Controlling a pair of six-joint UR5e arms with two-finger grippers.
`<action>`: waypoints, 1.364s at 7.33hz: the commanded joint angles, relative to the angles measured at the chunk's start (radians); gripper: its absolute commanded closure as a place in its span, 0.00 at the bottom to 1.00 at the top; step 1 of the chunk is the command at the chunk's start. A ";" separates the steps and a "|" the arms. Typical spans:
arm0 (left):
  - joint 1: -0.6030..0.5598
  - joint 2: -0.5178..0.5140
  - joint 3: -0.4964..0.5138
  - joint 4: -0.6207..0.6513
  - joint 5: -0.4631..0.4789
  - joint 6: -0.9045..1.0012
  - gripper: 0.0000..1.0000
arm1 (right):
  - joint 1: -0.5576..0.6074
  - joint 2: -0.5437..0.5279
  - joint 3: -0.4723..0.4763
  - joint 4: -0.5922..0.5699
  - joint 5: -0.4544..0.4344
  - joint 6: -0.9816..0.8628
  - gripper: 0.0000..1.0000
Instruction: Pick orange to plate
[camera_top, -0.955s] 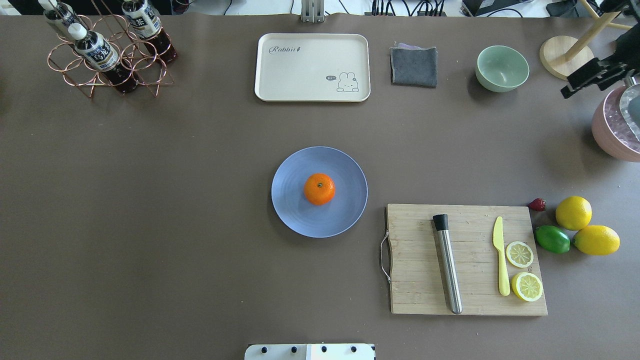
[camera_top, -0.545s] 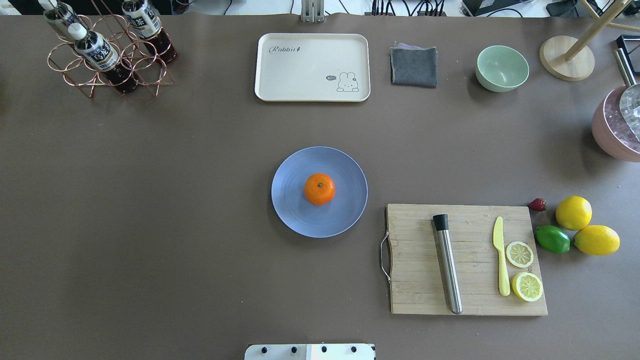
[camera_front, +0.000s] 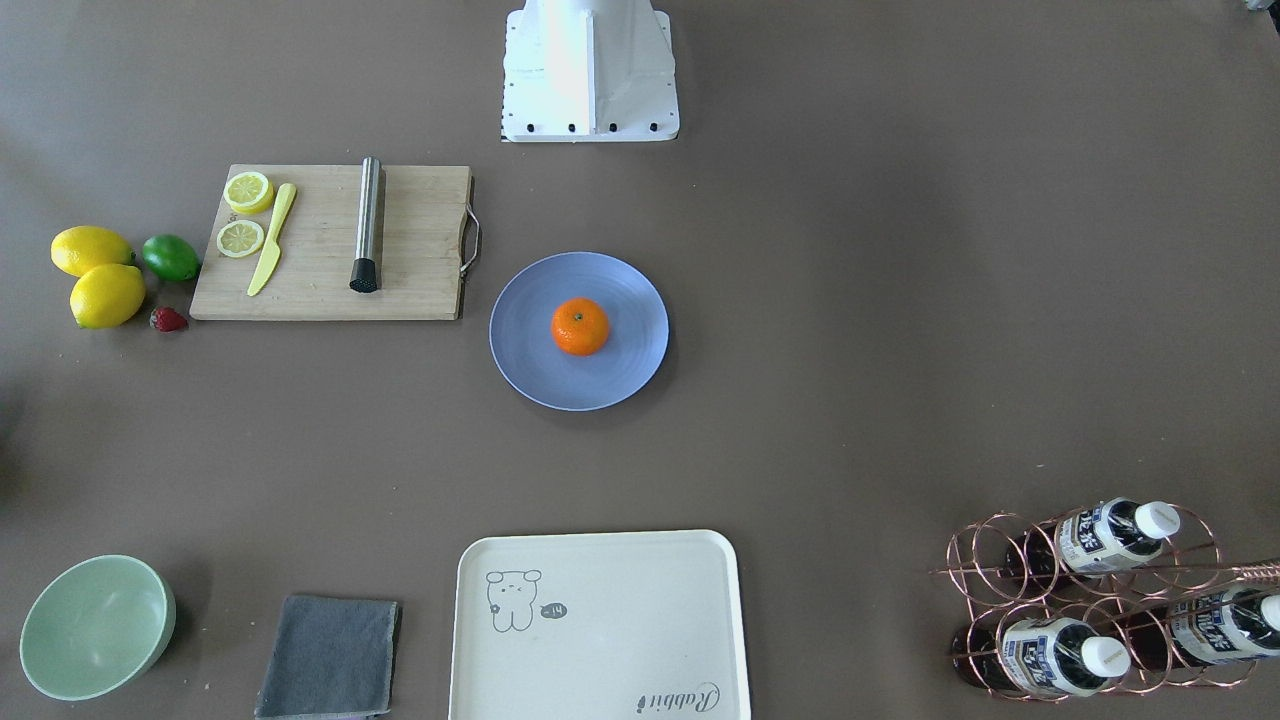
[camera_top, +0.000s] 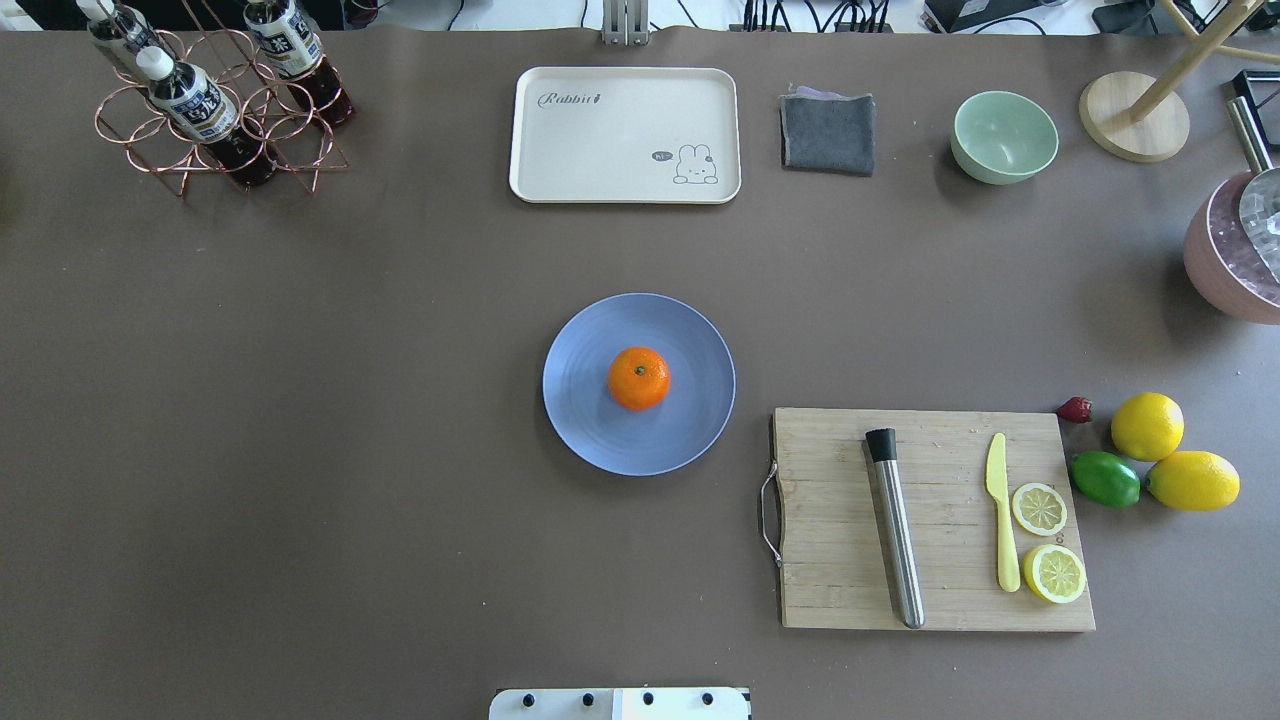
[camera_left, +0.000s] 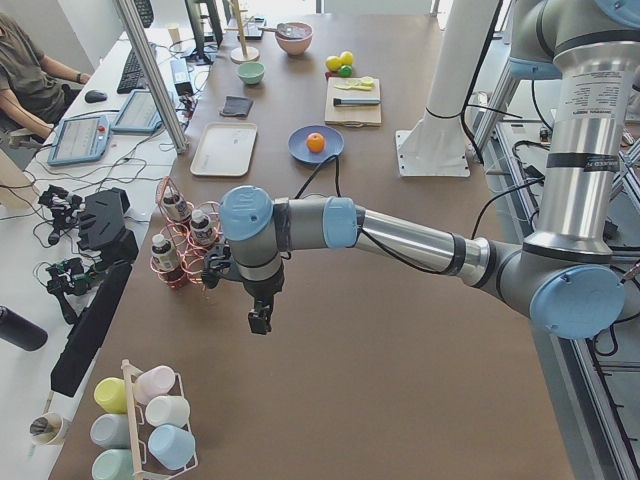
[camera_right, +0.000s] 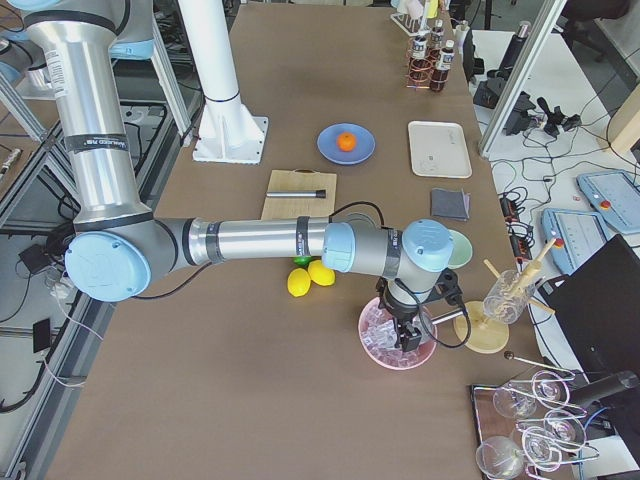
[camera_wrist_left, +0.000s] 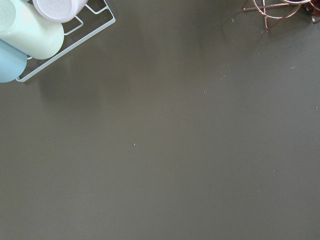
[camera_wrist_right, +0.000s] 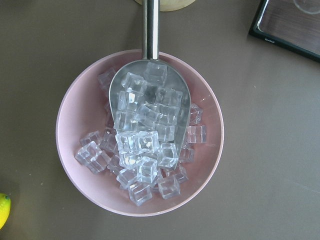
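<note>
Two grippers hang at opposite ends of the table, each seen only from the side. Our left gripper (camera_left: 259, 322) points down over bare tabletop (camera_wrist_left: 160, 150), between a rack of cups (camera_left: 160, 410) and a wire bottle rack (camera_left: 185, 240). We cannot tell whether its fingers are spread or closed. Our right gripper (camera_right: 409, 335) hangs over a pink bowl (camera_wrist_right: 67, 125) of ice cubes (camera_wrist_right: 145, 145) with a metal scoop (camera_wrist_right: 150, 30) lying in it. There too we cannot tell how the fingers stand.

From overhead, nearest us lies a wooden cutting board (camera_top: 830, 560) carrying a steel rod (camera_top: 895, 530), a yellow knife (camera_top: 1001, 520) and two lemon slices (camera_top: 1040, 508). At ten o'clock from the board sits the plate (camera_top: 590, 420). The orange (camera_top: 639, 378) rests at its middle, stem up, well apart from both grippers. Farther off, at twelve o'clock from the plate, lies a cream tray (camera_top: 620, 130). A grey cloth (camera_top: 828, 133) and a green bowl (camera_top: 1000, 170) lie at three o'clock from the tray.
</note>
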 joint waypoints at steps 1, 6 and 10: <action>0.000 0.049 0.009 -0.076 0.003 -0.005 0.03 | 0.005 -0.002 -0.003 0.000 0.001 -0.001 0.00; 0.000 0.068 0.002 -0.087 0.004 -0.080 0.03 | 0.005 -0.011 -0.003 0.000 0.007 0.002 0.00; -0.002 0.080 -0.001 -0.088 0.000 -0.085 0.03 | 0.003 -0.011 -0.001 0.000 0.010 0.010 0.00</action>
